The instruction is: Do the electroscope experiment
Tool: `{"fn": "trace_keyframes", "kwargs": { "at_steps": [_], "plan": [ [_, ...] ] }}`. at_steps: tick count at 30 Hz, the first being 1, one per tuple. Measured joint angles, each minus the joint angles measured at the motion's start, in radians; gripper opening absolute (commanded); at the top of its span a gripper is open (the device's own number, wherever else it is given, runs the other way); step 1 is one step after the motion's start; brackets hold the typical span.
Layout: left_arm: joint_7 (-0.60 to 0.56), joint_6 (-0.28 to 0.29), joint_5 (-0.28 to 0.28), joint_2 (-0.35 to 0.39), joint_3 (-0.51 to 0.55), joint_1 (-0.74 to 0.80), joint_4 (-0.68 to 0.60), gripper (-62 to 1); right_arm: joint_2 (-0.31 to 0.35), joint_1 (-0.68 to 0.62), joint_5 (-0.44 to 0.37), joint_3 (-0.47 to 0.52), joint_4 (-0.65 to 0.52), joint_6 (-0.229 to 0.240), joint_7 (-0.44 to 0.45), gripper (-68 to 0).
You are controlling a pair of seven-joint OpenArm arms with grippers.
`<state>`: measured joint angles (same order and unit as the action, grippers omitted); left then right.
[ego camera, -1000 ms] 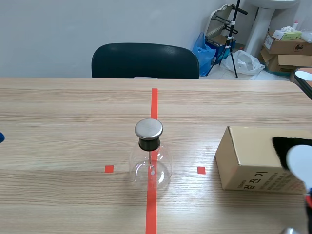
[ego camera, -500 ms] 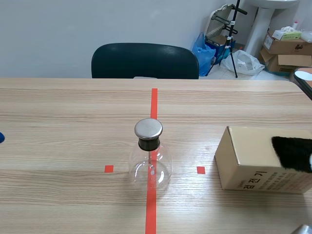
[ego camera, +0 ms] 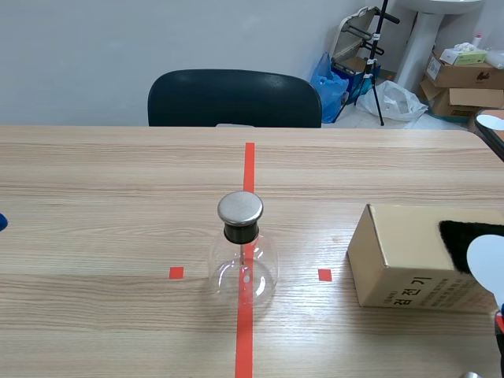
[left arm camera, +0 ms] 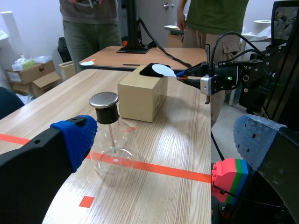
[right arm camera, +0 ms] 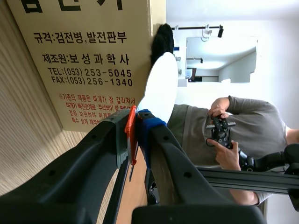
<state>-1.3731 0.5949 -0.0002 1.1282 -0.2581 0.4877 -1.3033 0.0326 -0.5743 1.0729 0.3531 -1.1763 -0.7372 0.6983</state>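
At the table's [ego camera: 94,173] right edge the scene view cuts off the right end effector almost wholly. Only the white disc [ego camera: 486,264] it carries shows, overlapping the black fur pad [ego camera: 458,235] on top of the cardboard box [ego camera: 402,252]; whether disc and fur touch cannot be told. The right wrist view shows the right end effector [right arm camera: 133,129] pinched narrow on the disc's thin orange-red handle [right arm camera: 131,123], just beside the box's printed side. The electroscope flask [ego camera: 242,268], clear glass under a metal cap [ego camera: 240,207], stands upright at the table's middle, well apart from that end effector. Inside it only a thin rod [left arm camera: 112,140] is plain. The left end effector [left arm camera: 166,140] is spread wide toward the table's left edge, with the flask ahead of it, untouched.
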Motion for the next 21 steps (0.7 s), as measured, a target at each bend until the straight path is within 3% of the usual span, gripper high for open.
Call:
{"fn": "trace_keyframes", "kwargs": {
  "at_steps": [21],
  "plan": [
    [0.0, 0.0, 0.0, 0.0, 0.0, 0.0, 0.0, 1.4, 0.0, -0.003, 0.001, 0.0, -0.026, 0.004, -0.024, -66.5]
  ]
}}
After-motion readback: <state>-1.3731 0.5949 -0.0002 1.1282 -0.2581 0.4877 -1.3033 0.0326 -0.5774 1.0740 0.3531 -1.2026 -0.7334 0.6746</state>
